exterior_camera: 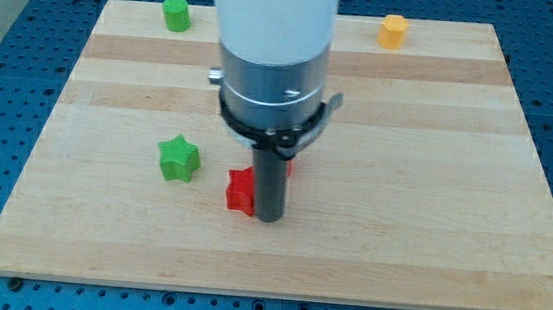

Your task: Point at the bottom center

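My tip (pixel 268 218) touches the red block (pixel 241 191) near the middle of the table (pixel 434 189), carrying no pincer, so it should slide straight toward the view's bottom edge centre, leaving the green star (pixel 178 158) alone.

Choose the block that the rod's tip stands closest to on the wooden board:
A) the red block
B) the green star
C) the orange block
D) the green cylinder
A: my tip stands right beside the red block, on its right in the view, while the green star lies further left and the other two sit by the board's top edge.
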`<action>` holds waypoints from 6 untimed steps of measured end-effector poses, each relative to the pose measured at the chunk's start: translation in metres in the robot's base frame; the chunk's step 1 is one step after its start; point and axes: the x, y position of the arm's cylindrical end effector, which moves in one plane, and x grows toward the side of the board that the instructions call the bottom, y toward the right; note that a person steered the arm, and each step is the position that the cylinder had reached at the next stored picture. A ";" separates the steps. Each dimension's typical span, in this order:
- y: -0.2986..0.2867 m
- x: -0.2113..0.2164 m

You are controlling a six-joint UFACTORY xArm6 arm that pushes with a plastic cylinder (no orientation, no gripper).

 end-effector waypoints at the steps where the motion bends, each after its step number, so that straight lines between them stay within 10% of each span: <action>1: -0.012 0.000; 6: -0.012 0.076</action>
